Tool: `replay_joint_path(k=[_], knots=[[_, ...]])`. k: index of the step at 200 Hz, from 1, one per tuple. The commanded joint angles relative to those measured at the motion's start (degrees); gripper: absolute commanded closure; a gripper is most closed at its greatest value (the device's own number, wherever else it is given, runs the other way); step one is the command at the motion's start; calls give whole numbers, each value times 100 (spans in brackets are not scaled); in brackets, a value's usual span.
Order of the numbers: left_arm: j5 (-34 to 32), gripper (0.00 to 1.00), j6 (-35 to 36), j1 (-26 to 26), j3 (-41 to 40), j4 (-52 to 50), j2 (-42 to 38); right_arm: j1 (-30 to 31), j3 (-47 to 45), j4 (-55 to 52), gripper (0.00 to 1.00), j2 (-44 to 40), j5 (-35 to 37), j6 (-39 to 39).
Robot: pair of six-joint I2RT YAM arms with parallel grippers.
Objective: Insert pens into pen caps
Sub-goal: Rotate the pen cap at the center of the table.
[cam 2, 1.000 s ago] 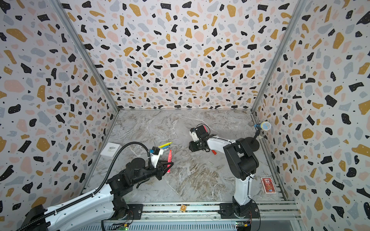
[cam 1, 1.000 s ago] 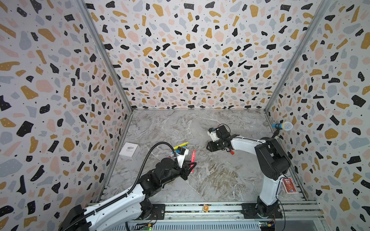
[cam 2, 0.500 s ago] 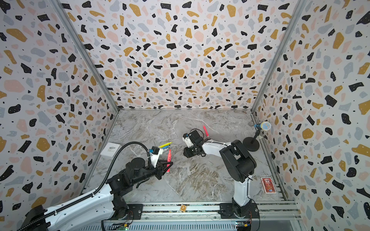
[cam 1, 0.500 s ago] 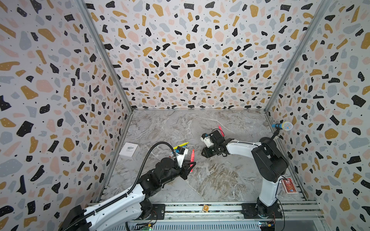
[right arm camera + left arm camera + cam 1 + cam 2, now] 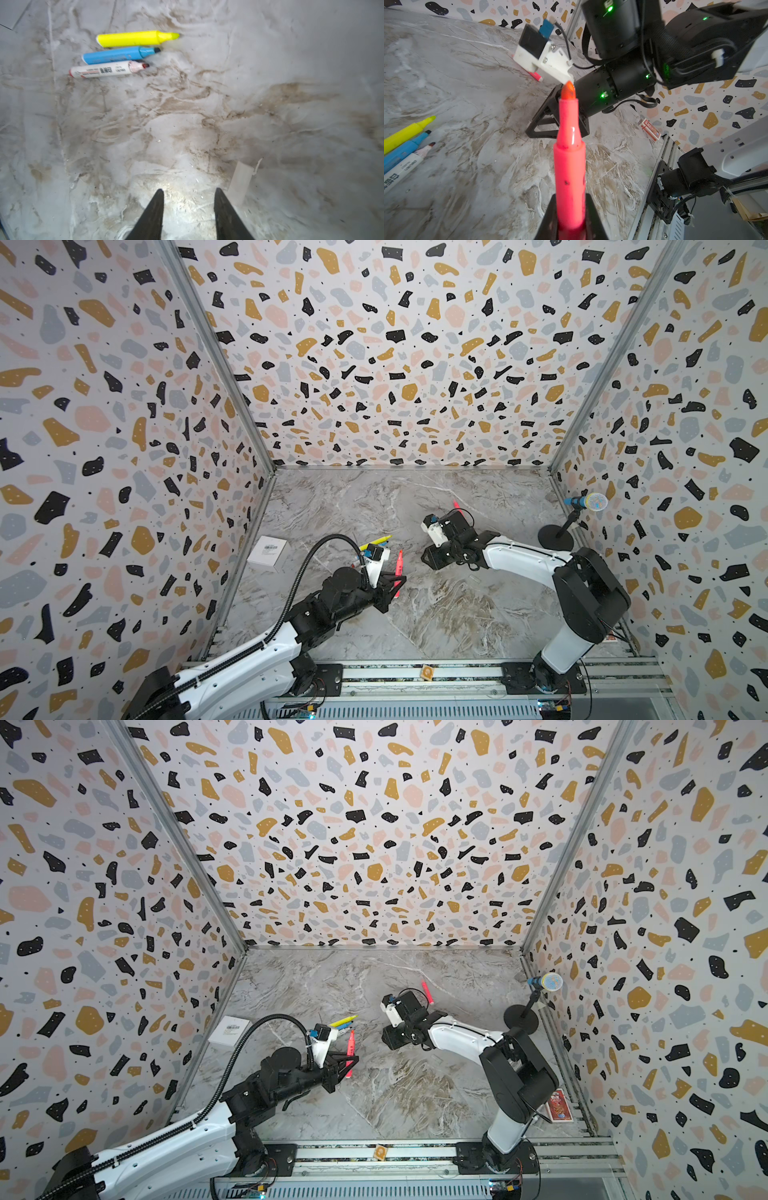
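Note:
My left gripper (image 5: 571, 209) is shut on a bright pink pen (image 5: 569, 158), whose bare orange tip points upward; both top views show this pen (image 5: 400, 568) (image 5: 351, 1052). The yellow pen (image 5: 135, 38), the blue pen (image 5: 118, 55) and the white pen (image 5: 101, 71) lie side by side, uncapped, just behind the left wrist. My right gripper (image 5: 189, 191) hangs open over bare table with nothing between its fingers. A short pale translucent tube (image 5: 241, 182), shaped like a pen cap, lies just beside one fingertip. A second pink pen (image 5: 456, 504) lies behind the right wrist.
A white box (image 5: 268, 552) sits by the left wall. A microphone on a stand (image 5: 584, 502) rises at the right wall, and a red card pack (image 5: 559, 1104) lies near the right arm's base. A small orange item (image 5: 427, 672) rests on the front rail.
My right gripper has swung left and toward the front, uncovering the second pink pen lying behind it. The left arm and its pink pen have stayed put.

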Motion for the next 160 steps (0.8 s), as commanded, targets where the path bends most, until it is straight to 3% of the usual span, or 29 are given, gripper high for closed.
replay_joint_path(k=[1,51,160], knots=[[-12,100,-2,22,57,49,-54,18,370,-379,55,-360,594,225],[-110,100,56,23,48,-51,80,-60,948,-1321,60,394,1205,287],[-109,100,-5,24,-37,-51,-48,-47,982,-1090,62,1272,1135,272]])
